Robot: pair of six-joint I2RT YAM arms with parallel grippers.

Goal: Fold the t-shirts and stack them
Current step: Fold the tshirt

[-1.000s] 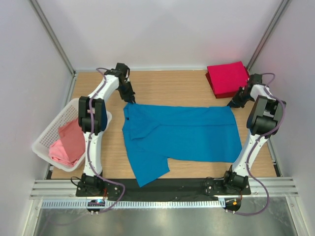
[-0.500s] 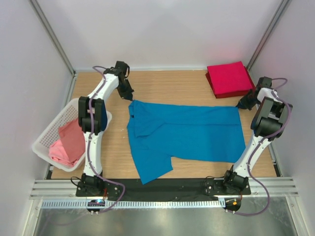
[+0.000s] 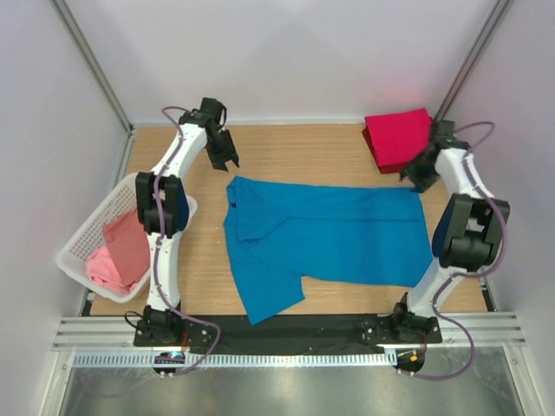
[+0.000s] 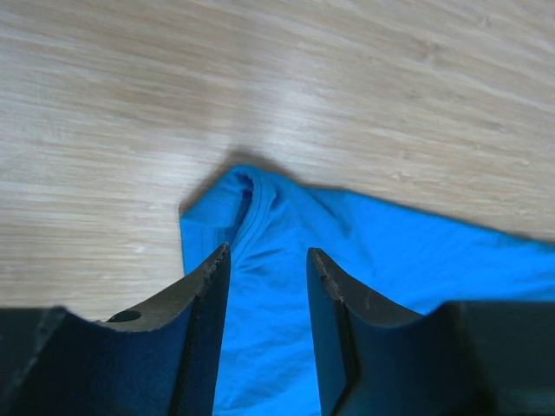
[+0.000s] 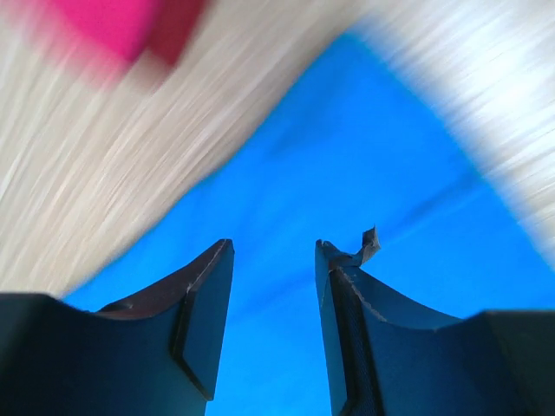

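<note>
A bright blue t-shirt lies spread flat on the wooden table, one sleeve hanging toward the near edge. My left gripper hovers open and empty just past the shirt's far-left corner, which shows in the left wrist view. My right gripper hovers open and empty over the shirt's far-right corner; its view is blurred and shows blue cloth under the jaws. A folded crimson red t-shirt lies at the far right. Salmon pink t-shirts lie in the basket.
A white lattice basket stands at the table's left edge. Metal frame posts rise at the far corners. The red shirt shows blurred at the top of the right wrist view.
Both grippers let go of the blue shirt's far corners and rose. The left moved back toward the far left; the right swung left, close to the red shirt. The blue shirt now lies still.
</note>
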